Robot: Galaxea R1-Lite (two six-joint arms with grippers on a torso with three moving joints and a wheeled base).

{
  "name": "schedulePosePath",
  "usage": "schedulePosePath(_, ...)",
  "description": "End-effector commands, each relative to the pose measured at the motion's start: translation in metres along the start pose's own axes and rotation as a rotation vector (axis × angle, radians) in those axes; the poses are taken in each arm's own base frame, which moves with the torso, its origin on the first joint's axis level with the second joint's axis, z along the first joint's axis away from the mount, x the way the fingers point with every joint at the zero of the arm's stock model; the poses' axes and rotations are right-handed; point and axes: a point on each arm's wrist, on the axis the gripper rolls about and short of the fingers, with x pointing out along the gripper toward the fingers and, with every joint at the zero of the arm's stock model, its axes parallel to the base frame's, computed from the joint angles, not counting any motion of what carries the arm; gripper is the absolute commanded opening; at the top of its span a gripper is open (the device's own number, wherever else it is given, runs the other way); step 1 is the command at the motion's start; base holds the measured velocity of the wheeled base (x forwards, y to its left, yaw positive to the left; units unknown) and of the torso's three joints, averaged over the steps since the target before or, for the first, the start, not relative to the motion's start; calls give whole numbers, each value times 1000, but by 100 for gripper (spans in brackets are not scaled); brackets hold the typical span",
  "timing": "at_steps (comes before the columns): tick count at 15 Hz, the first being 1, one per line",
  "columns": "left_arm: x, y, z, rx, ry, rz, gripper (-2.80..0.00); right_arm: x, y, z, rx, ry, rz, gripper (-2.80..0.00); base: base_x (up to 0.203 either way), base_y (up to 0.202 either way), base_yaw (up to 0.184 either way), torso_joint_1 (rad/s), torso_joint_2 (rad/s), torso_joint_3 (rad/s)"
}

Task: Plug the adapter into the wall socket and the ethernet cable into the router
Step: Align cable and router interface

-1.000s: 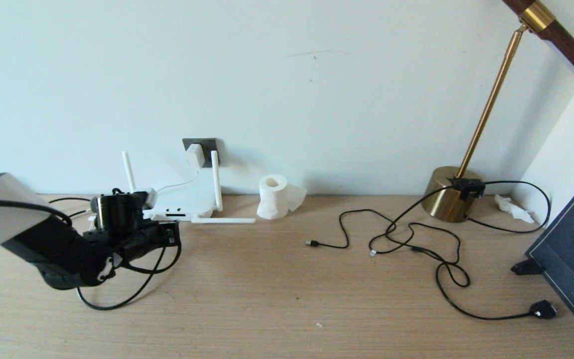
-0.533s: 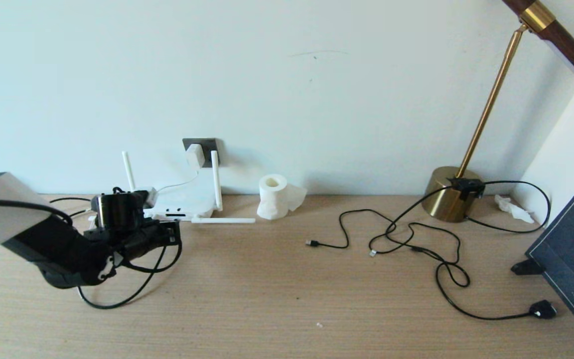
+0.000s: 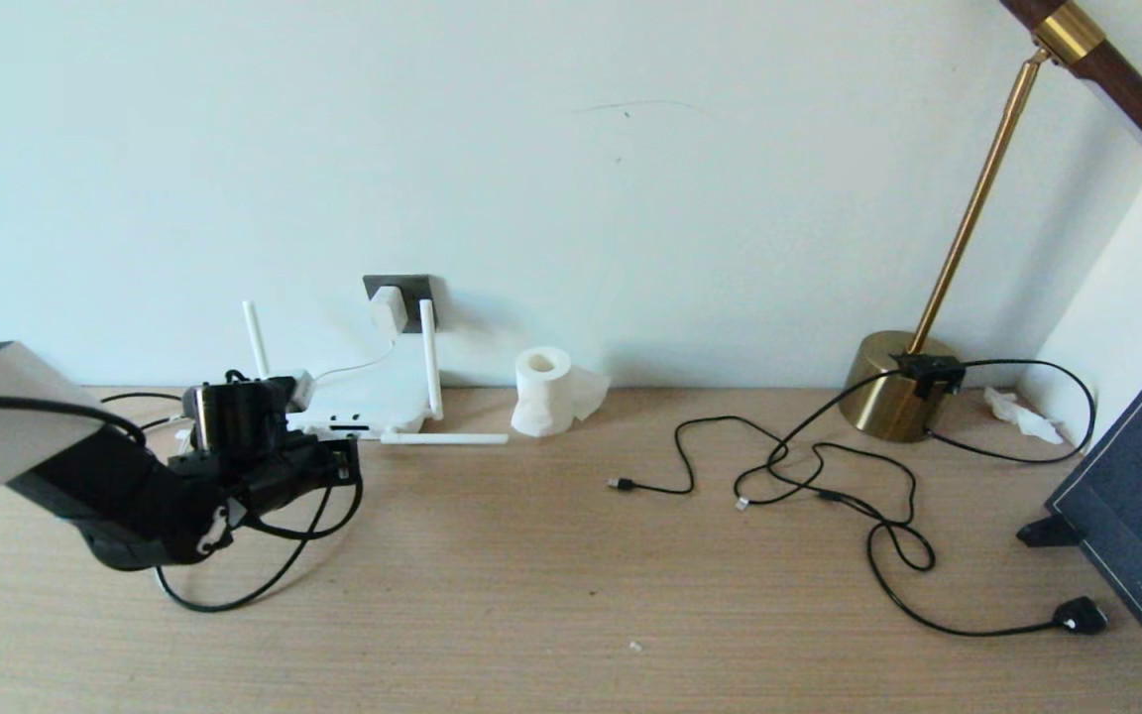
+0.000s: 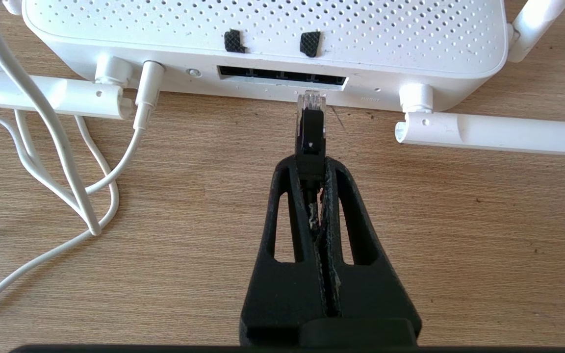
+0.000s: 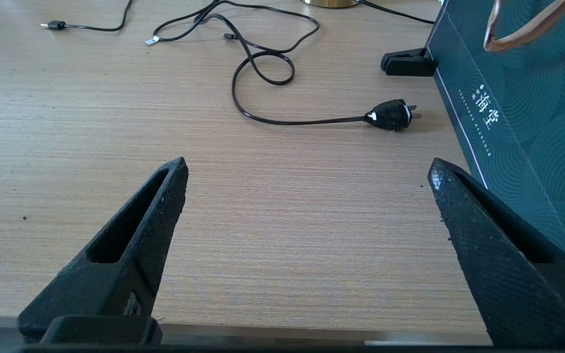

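The white adapter (image 3: 388, 308) sits plugged in the dark grey wall socket (image 3: 416, 289), its thin white cord running down to the router (image 3: 373, 402). My left gripper (image 4: 311, 164) is shut on the ethernet cable's black-booted plug (image 4: 310, 128). The plug's clear tip sits just in front of the router's dark port row (image 4: 282, 77), close to the right-hand port, not inserted. The black cable (image 3: 264, 585) loops on the desk under my left arm. My right gripper (image 5: 307, 171) hovers open over bare desk at the near right edge, out of the head view.
A tissue roll (image 3: 543, 390) stands right of the router. One router antenna (image 4: 493, 132) lies flat beside the plug's path. Loose black cables (image 3: 829, 491) with a plug (image 3: 1079, 615), a brass lamp base (image 3: 896, 397) and a dark box (image 3: 1141, 496) fill the right side.
My left gripper with the plug has barely shifted toward the router; the cable loop on the desk has moved slightly. Nothing else has moved.
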Motion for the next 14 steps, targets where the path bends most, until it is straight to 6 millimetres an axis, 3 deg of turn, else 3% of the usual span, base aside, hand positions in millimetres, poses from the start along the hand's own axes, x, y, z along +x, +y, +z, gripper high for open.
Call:
schedulePosePath(1,1,0,0,0,-3,0,-280,0,0,0,0,3,0,0,0,0,0,0,0,0)
schedulePosePath(14,2,0,2,1,-10,1,-280,0,0,0,0,3,-1,0,0,0,0,0,0,0)
